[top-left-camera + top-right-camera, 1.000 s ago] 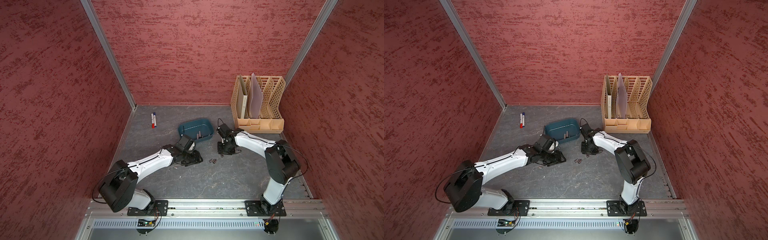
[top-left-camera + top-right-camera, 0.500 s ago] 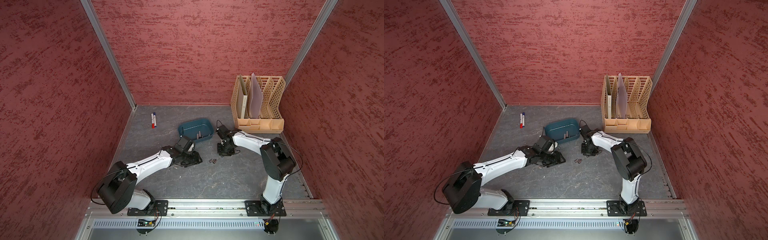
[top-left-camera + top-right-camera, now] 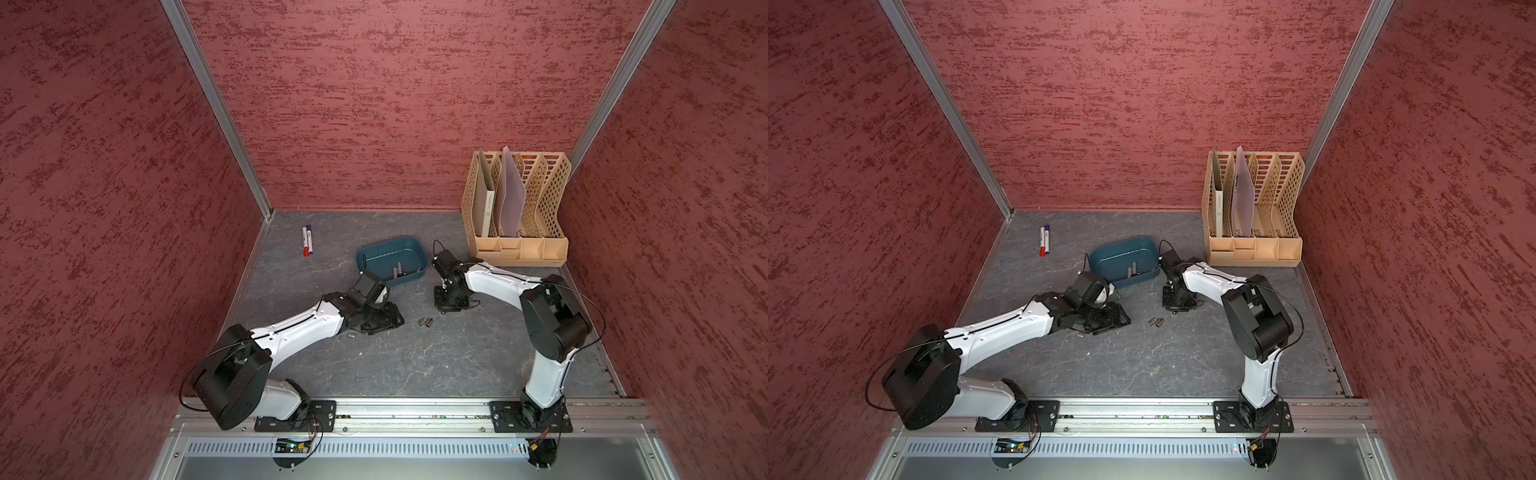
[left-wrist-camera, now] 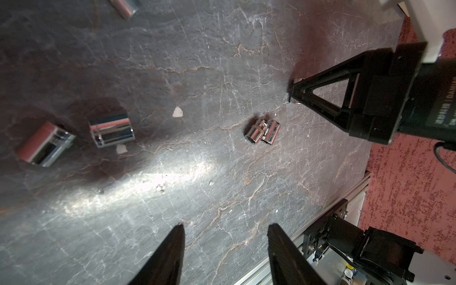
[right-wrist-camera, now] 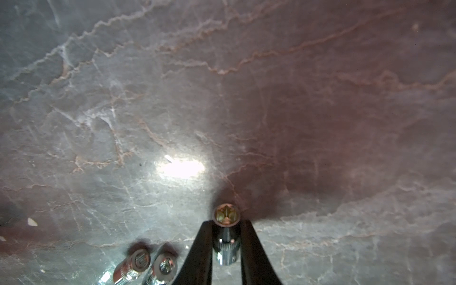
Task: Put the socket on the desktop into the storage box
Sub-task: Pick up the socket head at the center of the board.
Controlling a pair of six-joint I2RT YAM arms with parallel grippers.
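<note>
A small chrome socket point(image 5: 226, 215) is clamped between the two black fingers of the right gripper point(image 5: 226, 222), with its hexagonal opening showing at the fingertips. The gripper is low over the dark grey, pale-veined desktop point(image 3: 436, 365). Whether the socket touches the surface cannot be told. In both top views this gripper is near the right end of the storage box point(image 3: 388, 240), a shallow dark teal tub with a few loose sockets point(image 3: 397, 271) lying inside it.

A pair of sockets point(image 3: 426, 322) lies on the desktop between the two arms, the two touching side by side. The left gripper point(image 4: 225, 229) is low over the desktop near the front of the box, with its fingers spread apart and nothing between them. In the left wrist view, three further sockets point(image 4: 112, 130) lie on their sides on the desktop, apart from the pair.

A beige lattice file rack point(image 3: 517, 216) holding folders stands in the far right corner. Two markers point(image 3: 307, 241), one red-capped and one blue-capped, lie side by side near the far left corner.
</note>
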